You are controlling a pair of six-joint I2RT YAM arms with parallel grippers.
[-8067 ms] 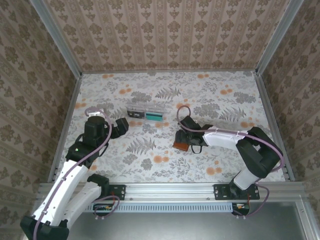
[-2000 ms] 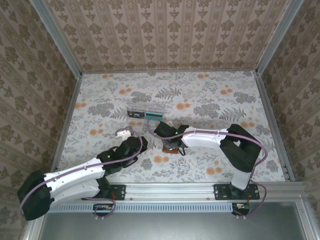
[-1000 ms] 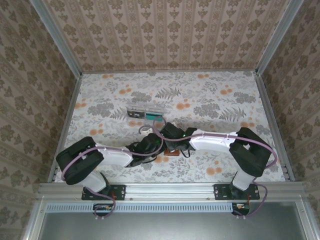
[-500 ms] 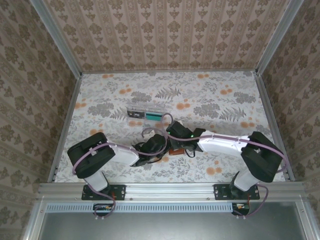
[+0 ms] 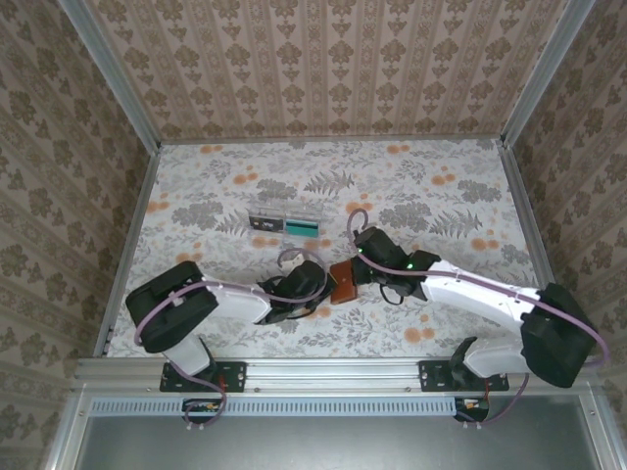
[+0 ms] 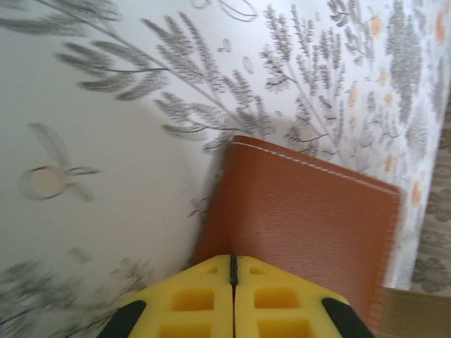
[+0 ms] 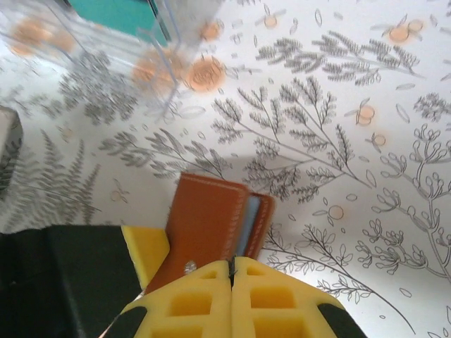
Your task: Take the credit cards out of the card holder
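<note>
Wallet [image 5: 343, 282] lies near-centre on the table, between my two grippers. My right gripper [image 7: 231, 262] is shut and empty above it. My left gripper [image 6: 232, 257] has its pads pressed together, tips against the leather. Beyond, a teal card [image 5: 302, 228] lies in the tray [image 5: 318, 213].

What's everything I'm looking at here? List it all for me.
card holder: one, brown leather with blue-grey lining, mid-table between the arms
clear tray: one, transparent, behind the card holder
teal credit card: one, tray's right section
dark credit card: one, tray's left section
table: one, white floral cloth
walls: three, brown patterned wallpaper
left pincer: one, yellow pads, shut, over the card holder
right pincer: one, yellow pads, closed on nothing, above the card holder
</note>
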